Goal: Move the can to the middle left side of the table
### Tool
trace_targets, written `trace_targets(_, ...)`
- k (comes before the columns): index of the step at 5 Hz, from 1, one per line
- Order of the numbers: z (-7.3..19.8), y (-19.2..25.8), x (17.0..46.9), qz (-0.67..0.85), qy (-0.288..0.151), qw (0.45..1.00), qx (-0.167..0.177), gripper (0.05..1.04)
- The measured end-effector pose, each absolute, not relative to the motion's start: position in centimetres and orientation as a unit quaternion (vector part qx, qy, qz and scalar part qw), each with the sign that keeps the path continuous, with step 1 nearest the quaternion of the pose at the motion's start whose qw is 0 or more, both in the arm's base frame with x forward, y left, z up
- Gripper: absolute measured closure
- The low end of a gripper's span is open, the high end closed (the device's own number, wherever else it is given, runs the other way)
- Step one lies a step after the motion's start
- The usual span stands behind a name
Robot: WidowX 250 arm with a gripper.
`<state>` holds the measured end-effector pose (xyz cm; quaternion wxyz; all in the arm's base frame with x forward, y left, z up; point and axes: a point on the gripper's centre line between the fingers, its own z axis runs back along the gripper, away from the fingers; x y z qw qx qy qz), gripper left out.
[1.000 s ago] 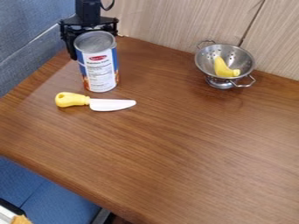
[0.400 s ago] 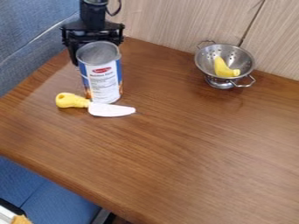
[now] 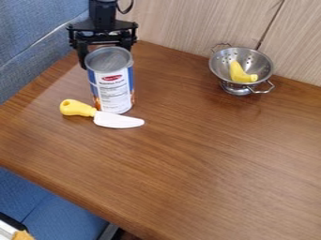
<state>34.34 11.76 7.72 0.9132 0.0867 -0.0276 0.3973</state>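
Note:
My gripper (image 3: 106, 55) is at the upper left, behind the can, its fingers spread apart. The left finger (image 3: 82, 55) shows just beside the can's left edge; the can partly hides the right one. Upright on the table stands the can (image 3: 114, 93), with a grey metal top and a white and blue label. Right in front of its base lies the toy knife, its yellow handle (image 3: 76, 108) to the left and its white blade (image 3: 119, 121) to the right. The brown wooden table (image 3: 182, 164) spans most of the view.
A metal colander (image 3: 219, 70) holding a yellow toy banana (image 3: 240, 73) stands at the back right, near the wood-grain wall (image 3: 188, 23). A blue-grey padded surface (image 3: 31, 47) borders the table's upper left. The table's front edge slants down to the right.
The gripper and the can have moved forward and slightly right, toward the camera. The knife's blade has shifted forward and the knife has turned a little.

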Motion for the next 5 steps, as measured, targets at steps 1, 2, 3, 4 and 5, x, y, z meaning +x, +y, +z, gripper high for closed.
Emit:
trace_targets(1, 8.7, 11.7, 35.2, 0.403, -0.04, 0.911, 0.076, 0.083)
trace_targets(2, 10.4, 12.0, 36.4, 0.417, -0.06, 0.905, 0.061, 0.083)
trace_targets(3, 12.6, 12.9, 37.2, 0.429, -0.089, 0.897, 0.055, 0.083)
trace_targets(4, 14.4, 13.1, 37.7, 0.423, -0.104, 0.9, 0.025, 0.083)
trace_targets(5, 14.4, 13.3, 37.7, 0.422, -0.104, 0.9, 0.026, 0.083)
